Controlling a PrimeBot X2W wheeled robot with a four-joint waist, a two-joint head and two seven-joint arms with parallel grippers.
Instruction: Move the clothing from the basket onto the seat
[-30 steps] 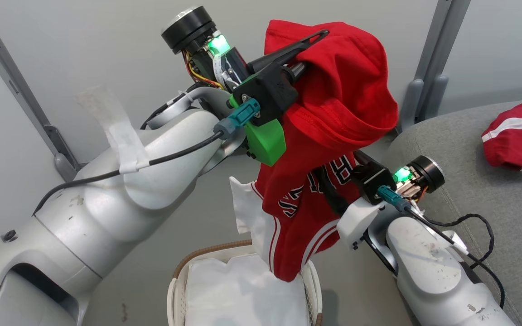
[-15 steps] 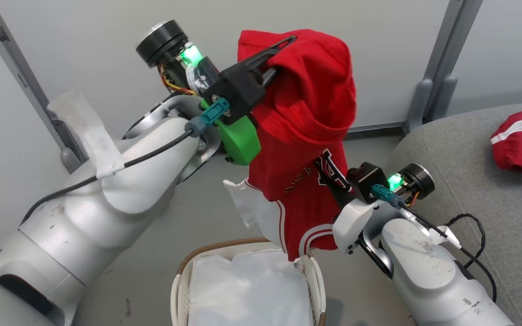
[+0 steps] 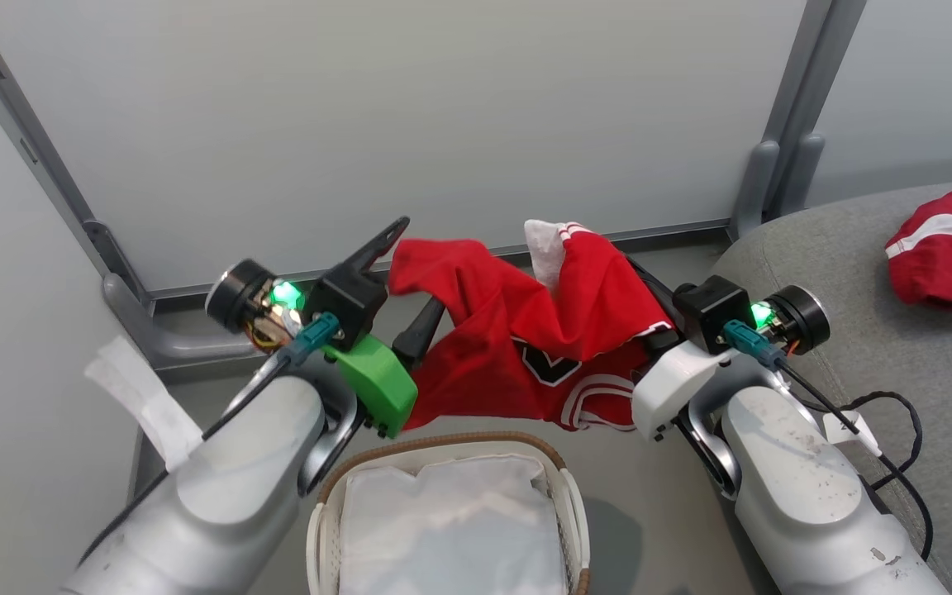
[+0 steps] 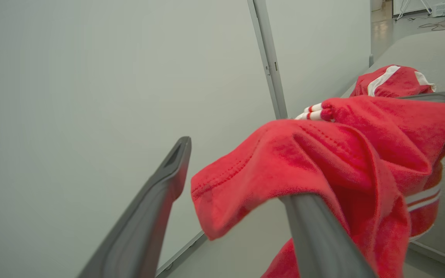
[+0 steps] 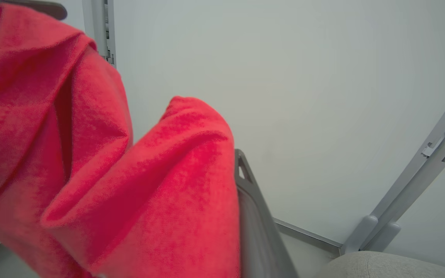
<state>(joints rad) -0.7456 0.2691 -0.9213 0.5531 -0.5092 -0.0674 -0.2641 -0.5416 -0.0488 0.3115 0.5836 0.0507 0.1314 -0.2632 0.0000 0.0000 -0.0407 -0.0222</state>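
Pale wall panel (image 3: 410,124) dead ahead, plain and smooth. Grey metal post (image 3: 34,149) slanting up at the left, rounded foot (image 3: 125,314) at its base. Second grey post (image 3: 811,83) leaning in at the right. Thin rail (image 3: 691,229) along the wall's bottom edge. Smooth grey floor (image 3: 633,496) below.

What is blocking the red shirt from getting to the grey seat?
Nothing visible. The red shirt hangs between the left gripper and right gripper; only the robot's own right arm lies toward the seat.
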